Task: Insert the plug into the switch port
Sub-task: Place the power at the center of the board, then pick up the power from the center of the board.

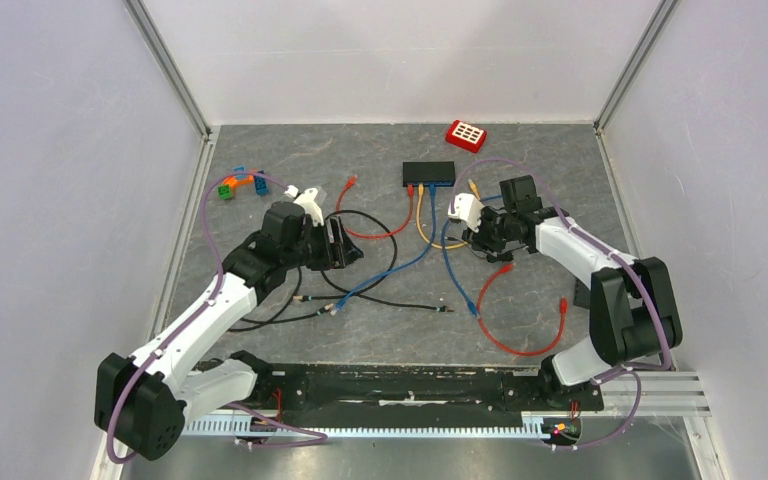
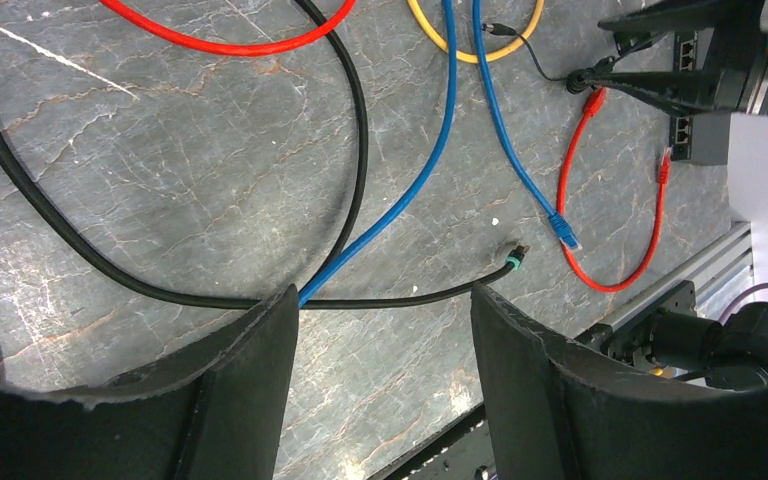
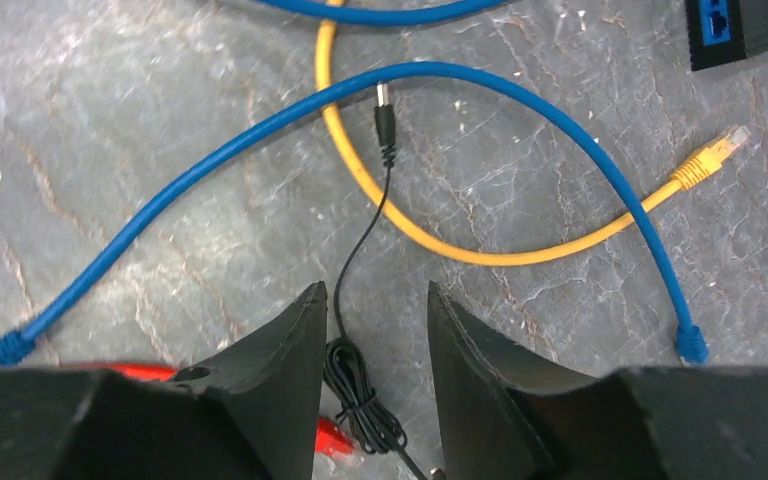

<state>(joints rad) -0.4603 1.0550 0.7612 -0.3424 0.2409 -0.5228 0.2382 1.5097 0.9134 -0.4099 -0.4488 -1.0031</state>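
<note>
Right fingers (image 3: 290, 340) standing half open, gripping nothing, thin black cable (image 3: 358, 395) lying loose between them | black plug (image 3: 385, 112) resting on the table (image 3: 160, 120) just ahead, switch (image 3: 750, 30) farther ahead-right | left fingers (image 2: 250, 350) gaping wide, empty | step: seemingly picking up the plug; next: closing nearer its tip.

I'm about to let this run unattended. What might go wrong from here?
1. The thin black lead lies between the open right gripper's fingers; closing there would likely catch it, not a network plug.
2. The blue cable crosses the yellow cable twice, so lifting the yellow plug may drag both.
</note>
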